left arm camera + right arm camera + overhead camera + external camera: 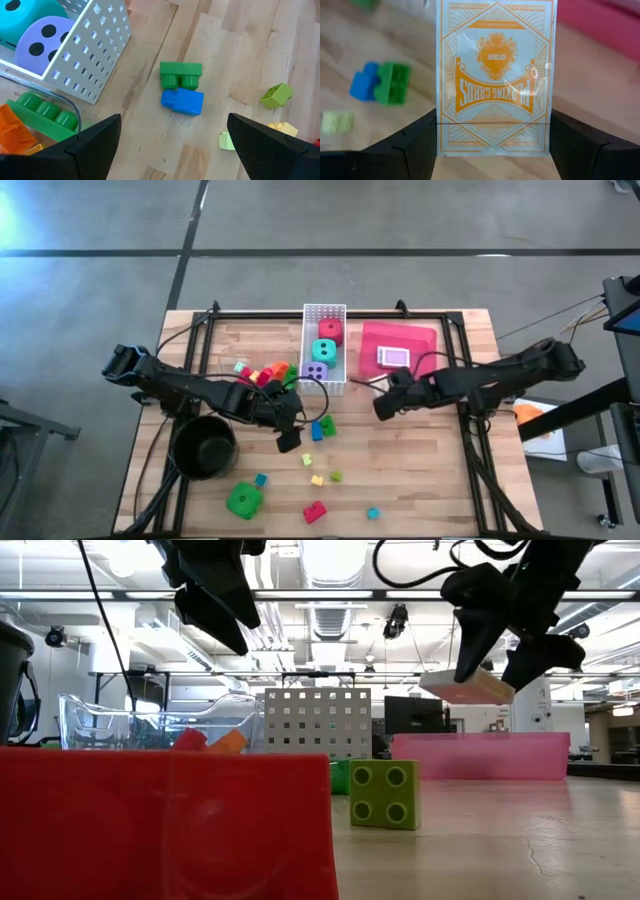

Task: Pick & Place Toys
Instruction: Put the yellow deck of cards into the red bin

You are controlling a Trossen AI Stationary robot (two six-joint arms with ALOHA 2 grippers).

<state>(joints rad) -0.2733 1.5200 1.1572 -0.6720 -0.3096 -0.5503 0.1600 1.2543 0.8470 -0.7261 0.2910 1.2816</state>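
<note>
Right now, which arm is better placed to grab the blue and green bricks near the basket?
Probably the left: its hand hangs open right above the green brick and blue brick. The right hand already holds a card pack.

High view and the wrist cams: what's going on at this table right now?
A two-arm robot is sorting toys. The right gripper is shut on an orange playing card pack, held in the air next to the red tray, which already holds another pack. The left gripper is open above a green brick and a blue brick beside the white basket, where three dice lie. More bricks and a green die remain scattered on the table.
</note>
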